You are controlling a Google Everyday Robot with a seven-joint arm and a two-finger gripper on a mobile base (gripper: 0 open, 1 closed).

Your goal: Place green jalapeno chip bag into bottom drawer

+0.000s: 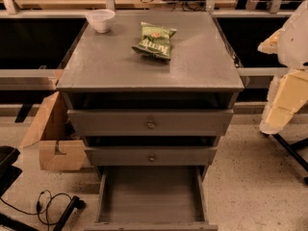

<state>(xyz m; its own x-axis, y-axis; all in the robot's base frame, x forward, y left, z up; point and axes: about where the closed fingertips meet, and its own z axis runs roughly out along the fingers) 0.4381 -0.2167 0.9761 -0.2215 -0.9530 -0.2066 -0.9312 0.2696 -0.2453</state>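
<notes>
The green jalapeno chip bag (155, 41) lies flat on top of the grey three-drawer cabinet, toward the back and a little right of the middle, with its label side up. The bottom drawer (151, 194) is pulled out toward me, and its flat floor shows with nothing on it. The two upper drawers, with round knobs, are shut or nearly shut. My gripper (278, 110) hangs at the right edge of the view, beside the cabinet and higher than its top. It is well to the right of the bag and holds nothing that I can see.
A white bowl (100, 20) stands at the back left corner of the cabinet top (106, 66). An open cardboard box (48, 138) sits on the floor to the cabinet's left. Black cables (48, 206) and a chair base lie at lower left. A desk with cables runs behind.
</notes>
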